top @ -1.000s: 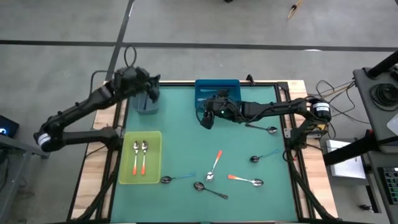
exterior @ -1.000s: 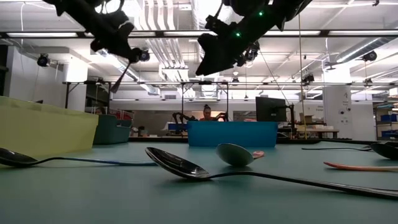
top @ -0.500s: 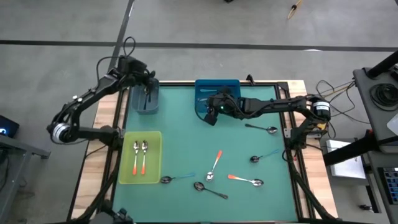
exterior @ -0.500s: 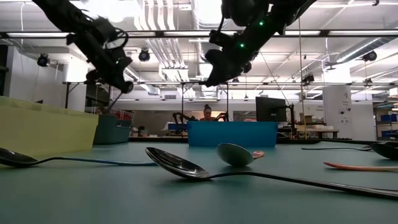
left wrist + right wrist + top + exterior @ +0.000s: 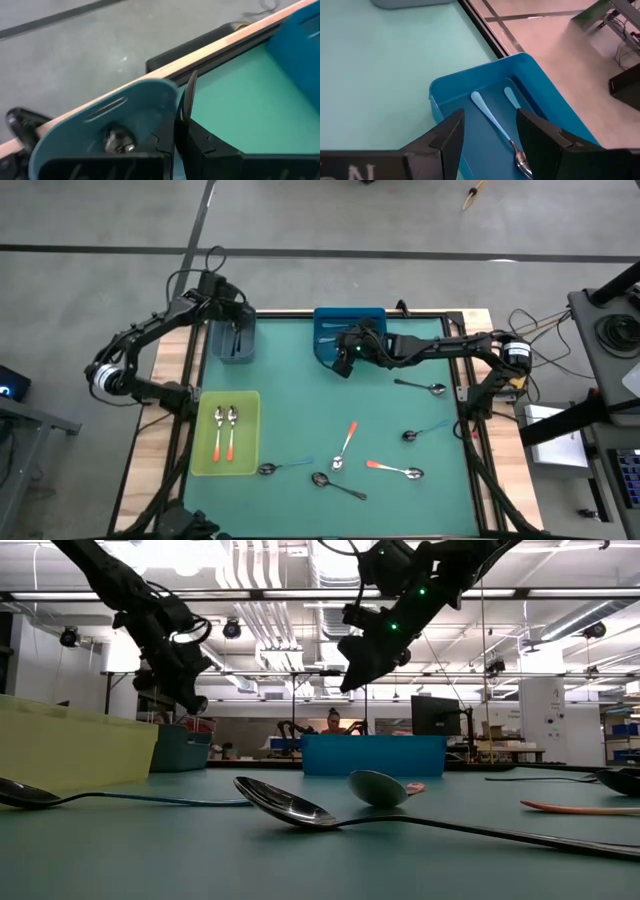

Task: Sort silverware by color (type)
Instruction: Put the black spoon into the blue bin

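Observation:
My left gripper [image 5: 237, 332] hangs over the grey-blue bin [image 5: 232, 350] at the far left, shut on a dark metal spoon [image 5: 189, 90]. My right gripper [image 5: 343, 365] stands open above the near end of the blue bin [image 5: 350, 322]. Two light-blue-handled spoons [image 5: 492, 119] lie flat on that bin's floor. Two orange-handled spoons [image 5: 224, 430] lie in the yellow-green tray [image 5: 250, 465]. Several more spoons lie flat on the green mat: blue-handled [image 5: 283, 468], dark [image 5: 338, 485], orange-handled [image 5: 346, 443] and others. My left gripper pinches the dark spoon between its two shut fingers [image 5: 197, 137]. A slim dark end of it [image 5: 190, 85] sticks out past the fingertips; the fingers hide the rest. The fingers slant downward over the grey-blue bin, and the spoon is clear of the table.
An orange-handled spoon [image 5: 393, 470], a blue-handled one [image 5: 425, 430] and a dark one [image 5: 420, 387] lie on the right half of the mat. A metal piece [image 5: 118, 140] shows inside the grey-blue bin. The wooden table edge [image 5: 210, 50] runs just beyond the bins.
My left gripper has come down toward the grey-blue bin with the dark spoon still between its shut fingers, and has turned somewhat. My right gripper, still open, has drifted a little toward the blue bin at the far edge.

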Controlling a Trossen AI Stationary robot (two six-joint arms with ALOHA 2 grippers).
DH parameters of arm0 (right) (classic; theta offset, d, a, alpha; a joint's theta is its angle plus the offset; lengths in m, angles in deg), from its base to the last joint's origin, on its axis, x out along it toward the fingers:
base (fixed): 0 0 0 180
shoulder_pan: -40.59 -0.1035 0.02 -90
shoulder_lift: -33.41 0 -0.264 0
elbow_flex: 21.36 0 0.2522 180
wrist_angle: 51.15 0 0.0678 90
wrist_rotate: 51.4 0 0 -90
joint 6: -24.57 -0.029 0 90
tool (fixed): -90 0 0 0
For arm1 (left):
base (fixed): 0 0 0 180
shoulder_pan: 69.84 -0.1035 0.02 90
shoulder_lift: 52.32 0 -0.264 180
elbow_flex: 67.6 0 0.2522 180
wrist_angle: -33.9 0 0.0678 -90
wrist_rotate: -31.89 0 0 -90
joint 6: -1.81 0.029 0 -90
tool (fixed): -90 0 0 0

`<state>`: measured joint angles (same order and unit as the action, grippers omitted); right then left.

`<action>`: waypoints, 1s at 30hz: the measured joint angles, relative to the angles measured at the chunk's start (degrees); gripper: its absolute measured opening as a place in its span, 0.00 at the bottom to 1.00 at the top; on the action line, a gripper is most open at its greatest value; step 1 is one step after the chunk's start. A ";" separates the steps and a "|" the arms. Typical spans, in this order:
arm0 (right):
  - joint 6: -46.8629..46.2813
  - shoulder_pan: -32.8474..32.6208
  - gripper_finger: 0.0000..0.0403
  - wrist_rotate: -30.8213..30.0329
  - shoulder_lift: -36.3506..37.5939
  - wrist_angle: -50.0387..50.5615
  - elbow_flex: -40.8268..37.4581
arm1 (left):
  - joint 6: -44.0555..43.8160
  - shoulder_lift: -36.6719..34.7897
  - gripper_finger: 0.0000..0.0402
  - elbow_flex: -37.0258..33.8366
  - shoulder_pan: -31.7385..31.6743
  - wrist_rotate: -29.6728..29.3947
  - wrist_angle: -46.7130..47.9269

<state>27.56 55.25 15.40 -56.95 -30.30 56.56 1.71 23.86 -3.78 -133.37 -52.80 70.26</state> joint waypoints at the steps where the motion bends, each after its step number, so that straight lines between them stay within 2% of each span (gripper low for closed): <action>1: 0.02 0.02 0.42 0.00 0.00 0.00 0.00 | -0.03 0.24 0.00 0.00 -0.02 -0.73 0.38; 24: 0.61 0.02 0.42 0.00 0.00 -0.07 0.00 | -2.38 5.38 0.01 -0.27 -0.07 -2.02 1.92; 30: 0.63 0.02 0.42 0.00 0.00 -0.07 0.00 | -2.43 5.38 0.03 -0.39 -0.07 -4.82 1.93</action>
<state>28.18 55.27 15.40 -56.95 -30.36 56.56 -0.71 29.24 -4.17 -133.43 -57.63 72.19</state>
